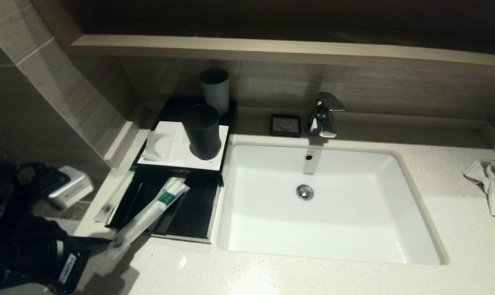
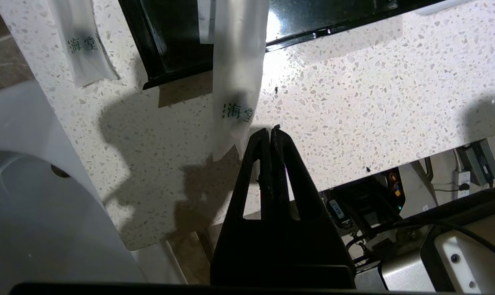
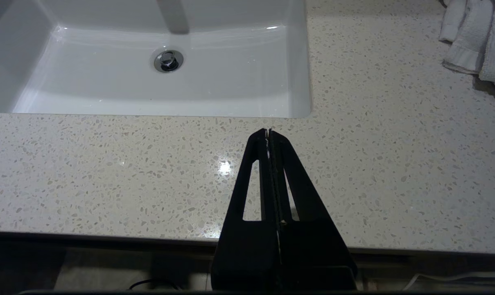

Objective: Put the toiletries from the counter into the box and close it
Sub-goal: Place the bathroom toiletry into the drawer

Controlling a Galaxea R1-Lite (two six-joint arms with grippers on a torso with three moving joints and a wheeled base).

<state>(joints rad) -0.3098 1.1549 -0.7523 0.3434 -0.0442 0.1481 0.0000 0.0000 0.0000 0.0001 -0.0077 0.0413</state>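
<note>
While my left gripper hangs over the counter with its jaws pressed together on nothing, the long packet with the green label lies just beside the tips, at about eleven o'clock from them in my left wrist view. It slants half in, half out of the open drawer: the labelled end rests inside, the near end hangs over the drawer's front rim onto the stone. A second long packet lies along the drawer's nine o'clock side, outside it. The small square packet sits on the box's white top, at nine o'clock from the dark cup.

I judge these packets very light, thin and floppy, with slick film that could slide out of a pinch or drag along if nudged. The best hold on the labelled one looks to be across its narrow width near the overhanging end, where the tips can get under it.

My right gripper is parked over the counter's front edge, at six o'clock from the sink, jaws together and empty.

What the long packets hold I cannot tell. My own arm covers the counter's near corner in the head view, and the drawer's far end lies in shadow.
</note>
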